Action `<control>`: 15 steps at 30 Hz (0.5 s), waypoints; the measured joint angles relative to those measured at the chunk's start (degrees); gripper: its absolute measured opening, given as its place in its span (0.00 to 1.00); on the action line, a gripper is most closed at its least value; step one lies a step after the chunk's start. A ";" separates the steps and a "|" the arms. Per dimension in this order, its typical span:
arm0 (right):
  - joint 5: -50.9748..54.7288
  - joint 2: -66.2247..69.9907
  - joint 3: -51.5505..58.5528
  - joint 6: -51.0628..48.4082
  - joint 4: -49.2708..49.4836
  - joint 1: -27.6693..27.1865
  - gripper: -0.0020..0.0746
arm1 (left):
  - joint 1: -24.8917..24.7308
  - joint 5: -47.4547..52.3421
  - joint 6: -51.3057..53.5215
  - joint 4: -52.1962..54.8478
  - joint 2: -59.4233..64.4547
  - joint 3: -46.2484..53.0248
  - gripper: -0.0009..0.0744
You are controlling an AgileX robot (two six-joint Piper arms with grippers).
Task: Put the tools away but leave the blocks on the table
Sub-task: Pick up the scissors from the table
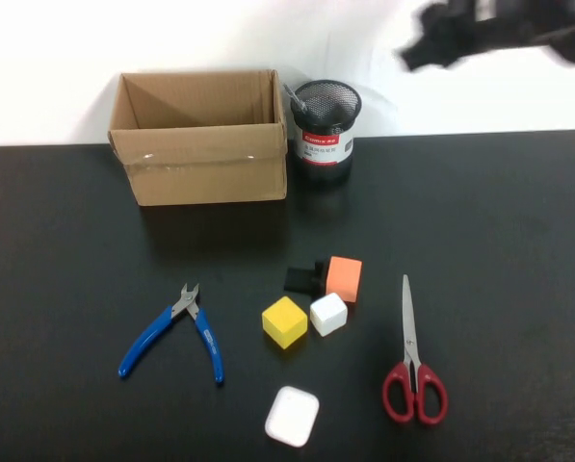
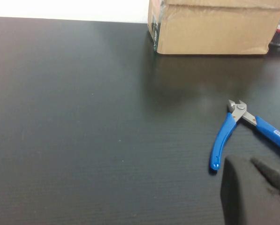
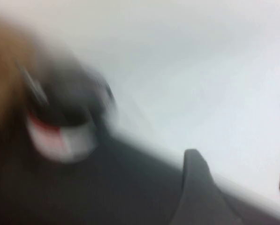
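Observation:
The blue-handled pliers (image 1: 171, 332) lie on the black table (image 1: 518, 212) at front left; they also show in the left wrist view (image 2: 243, 124). The red-handled scissors (image 1: 412, 356) lie at front right. The utility knife (image 1: 294, 99) stands in a black mesh cup (image 1: 326, 120). The yellow cube (image 1: 284, 320), white cube (image 1: 327, 314), orange block (image 1: 344, 277), black piece (image 1: 301, 279) and flat white square (image 1: 292, 416) sit mid-table. My left gripper (image 2: 266, 183) is shut and empty, raised left of the pliers. My right gripper (image 1: 431, 43) is open and empty, raised right of the cup, blurred.
An open cardboard box (image 1: 200, 135) stands at the back left, beside the mesh cup; it also shows in the left wrist view (image 2: 215, 28). The cup appears blurred in the right wrist view (image 3: 60, 126). A white wall runs behind the table.

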 joint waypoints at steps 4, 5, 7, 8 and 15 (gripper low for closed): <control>17.32 -2.63 2.39 -4.98 2.54 -1.16 0.44 | 0.00 0.00 0.00 0.00 0.00 0.00 0.01; 17.59 -3.93 4.55 -4.73 4.03 -1.71 0.44 | 0.00 0.00 0.00 0.00 0.00 0.00 0.01; 14.75 -7.63 10.93 -3.83 7.63 -3.43 0.44 | 0.00 0.00 0.00 0.00 0.00 0.00 0.01; 13.07 -10.06 14.73 -3.83 9.65 -4.19 0.44 | 0.00 0.00 0.00 0.00 0.00 0.00 0.01; 8.89 -26.16 39.52 -3.95 11.21 -5.39 0.44 | 0.00 0.00 0.00 0.00 0.00 0.00 0.01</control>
